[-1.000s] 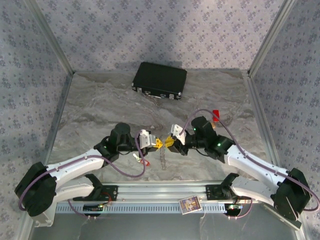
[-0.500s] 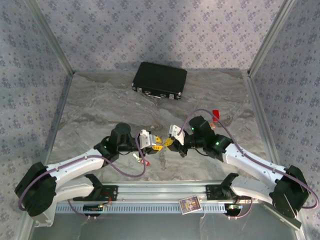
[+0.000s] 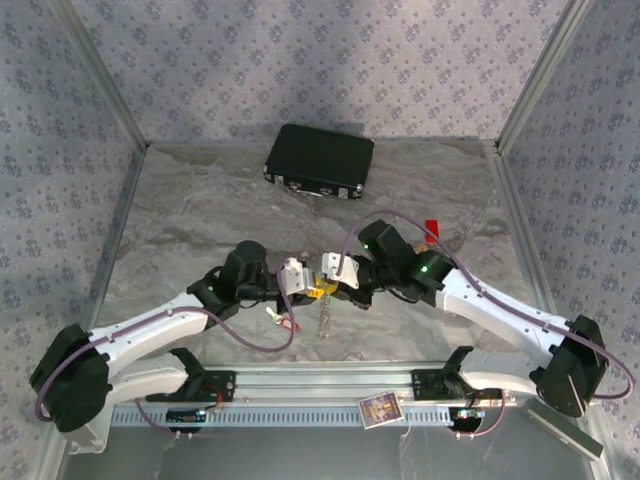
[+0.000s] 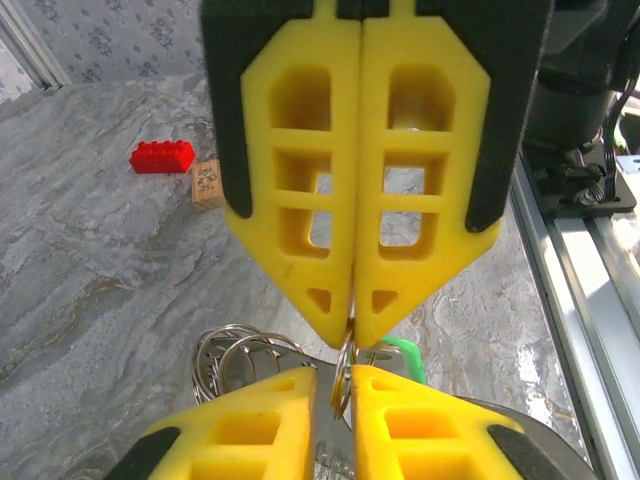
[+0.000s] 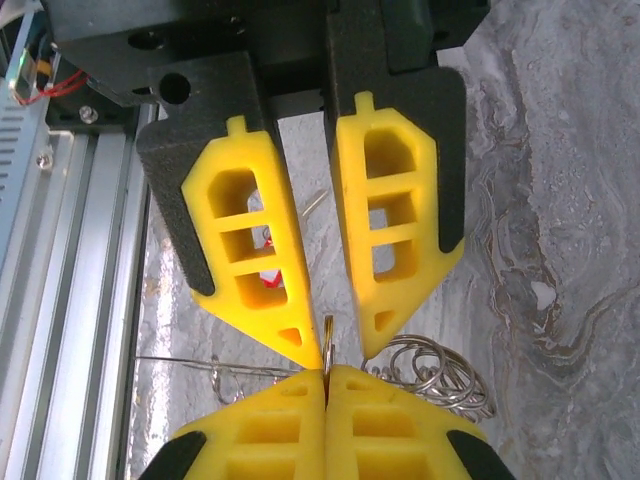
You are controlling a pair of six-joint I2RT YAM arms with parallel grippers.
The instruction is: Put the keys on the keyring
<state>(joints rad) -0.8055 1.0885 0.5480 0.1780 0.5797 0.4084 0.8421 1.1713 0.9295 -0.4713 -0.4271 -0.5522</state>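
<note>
I find the right gripper [image 5: 325, 375] clenched on a thin metal ring, by my reading the keyring [image 4: 343, 362], held edge-on above the counter [image 3: 200, 220]. The left gripper [image 4: 331, 380] meets it tip to tip, closing on the ring's edge [image 4: 401, 352]. I cannot confirm the green-tagged key is threaded; the red-tagged key [image 3: 286, 321] lies on the counter, not yet attached

back middle: case [image 3: 319, 160] on the table [image 3: 180, 220] | right side: block [image 3: 432, 227] with small block [image 4: 208, 184] just beside it | front middle: left gripper [image 4: 343, 372] and right gripper [image 5: 325, 372] tip to tip, keyring [image 5: 327, 332] between the tips | key [image 3: 283, 318] on the table, front-left of the tips | front rail [image 3: 300, 385]: card [image 3: 379, 409] on it
</note>
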